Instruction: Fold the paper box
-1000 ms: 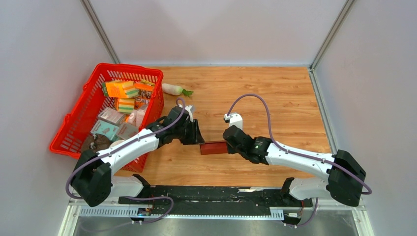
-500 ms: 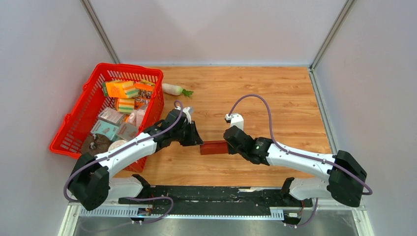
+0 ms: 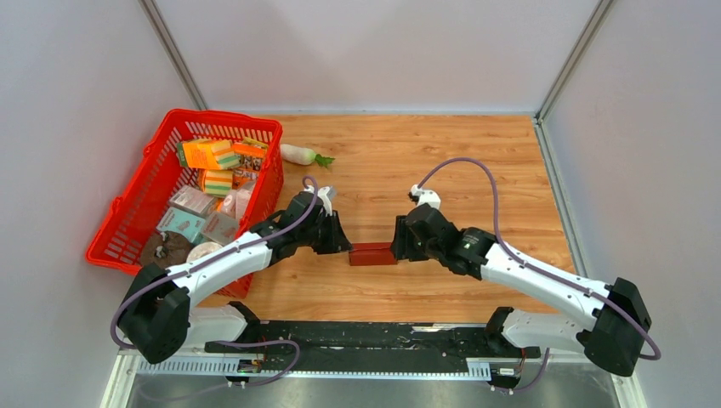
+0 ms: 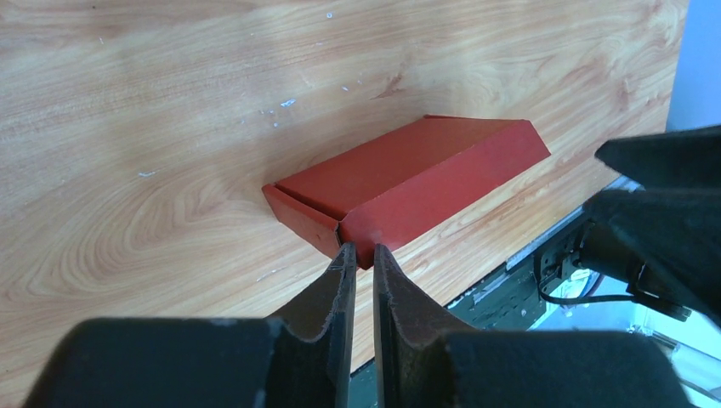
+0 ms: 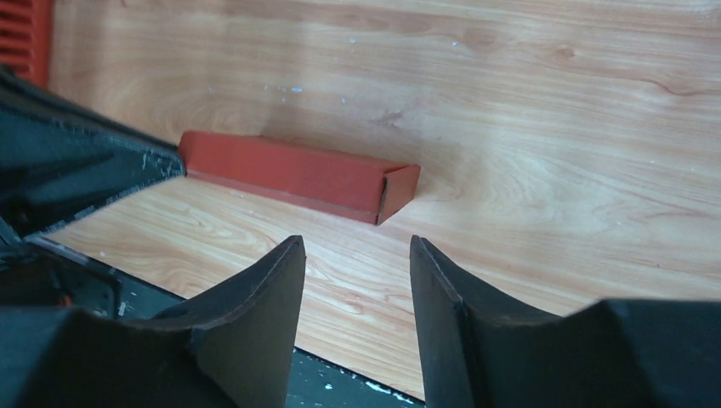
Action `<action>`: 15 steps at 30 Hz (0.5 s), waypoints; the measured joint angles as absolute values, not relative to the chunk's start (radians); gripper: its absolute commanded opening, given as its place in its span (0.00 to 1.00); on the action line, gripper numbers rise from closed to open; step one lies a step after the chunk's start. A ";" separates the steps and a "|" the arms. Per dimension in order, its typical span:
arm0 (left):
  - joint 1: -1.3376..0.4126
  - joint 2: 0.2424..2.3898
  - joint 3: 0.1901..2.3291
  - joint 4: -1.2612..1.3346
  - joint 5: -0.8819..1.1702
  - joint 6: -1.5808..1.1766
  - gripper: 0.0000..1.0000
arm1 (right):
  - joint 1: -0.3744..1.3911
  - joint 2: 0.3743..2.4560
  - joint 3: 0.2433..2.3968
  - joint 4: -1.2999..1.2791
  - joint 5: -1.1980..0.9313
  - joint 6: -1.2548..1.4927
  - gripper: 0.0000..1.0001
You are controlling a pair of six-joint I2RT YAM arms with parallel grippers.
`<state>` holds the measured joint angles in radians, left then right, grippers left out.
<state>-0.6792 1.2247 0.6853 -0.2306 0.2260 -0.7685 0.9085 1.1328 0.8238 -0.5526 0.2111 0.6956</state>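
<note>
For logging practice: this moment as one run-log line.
paper box: above table | left fingers: nearly shut at corner | right fingers: open, clear

Left end effector [image 4: 359, 249], fingers almost together, meets the near corner of the paper box [image 4: 408, 178], perhaps pinching it, above the wooden surface [image 4: 127, 127].

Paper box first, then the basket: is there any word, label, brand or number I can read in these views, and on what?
Paper box: no text; the faces in view are plain dark red in both wrist views.
Packets in the red basket: printed wrappers, but too small and blurred to read from the top view.
No other legible text in any view.
</note>
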 measured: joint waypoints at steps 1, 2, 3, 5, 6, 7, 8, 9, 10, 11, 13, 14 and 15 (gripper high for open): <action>-0.680 1.225 0.685 -0.229 0.226 -0.768 0.18 | 0.881 1.128 0.824 -0.551 0.194 0.703 0.52; -0.680 1.225 0.684 -0.227 0.226 -0.768 0.18 | 0.860 1.127 0.824 -0.550 0.175 0.707 0.52; -0.680 1.225 0.683 -0.225 0.226 -0.768 0.18 | 0.833 1.129 0.824 -0.546 0.154 0.710 0.51; -0.680 1.224 0.682 -0.222 0.226 -0.768 0.18 | 0.795 1.137 0.824 -0.535 0.121 0.712 0.49; -0.680 1.224 0.682 -0.222 0.226 -0.768 0.18 | 0.781 1.145 0.824 -0.527 0.108 0.712 0.48; -0.680 1.224 0.682 -0.221 0.226 -0.769 0.18 | 0.772 1.158 0.824 -0.516 0.094 0.710 0.44; -0.680 1.224 0.682 -0.221 0.226 -0.768 0.18 | 0.768 1.170 0.824 -0.508 0.084 0.709 0.42; -0.680 1.224 0.682 -0.220 0.226 -0.769 0.18 | 0.764 1.183 0.824 -0.501 0.076 0.706 0.41; -0.680 1.224 0.682 -0.220 0.226 -0.768 0.18 | 0.763 1.195 0.823 -0.492 0.064 0.705 0.38; -0.680 1.224 0.682 -0.220 0.226 -0.768 0.18 | 0.762 1.204 0.819 -0.479 0.055 0.704 0.36; -0.680 1.224 0.682 -0.219 0.226 -0.768 0.18 | 0.762 1.209 0.801 -0.442 0.033 0.702 0.33; -0.680 1.224 0.681 -0.219 0.226 -0.768 0.18 | 0.761 1.208 0.785 -0.419 0.023 0.702 0.33; -0.680 1.223 0.680 -0.218 0.226 -0.768 0.18 | 0.760 1.208 0.780 -0.412 0.019 0.702 0.33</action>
<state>-0.6804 1.2232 0.6800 -0.2180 0.2256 -0.7685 0.7605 1.2083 0.7795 -0.4122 0.0193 0.7025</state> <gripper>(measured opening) 0.184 0.349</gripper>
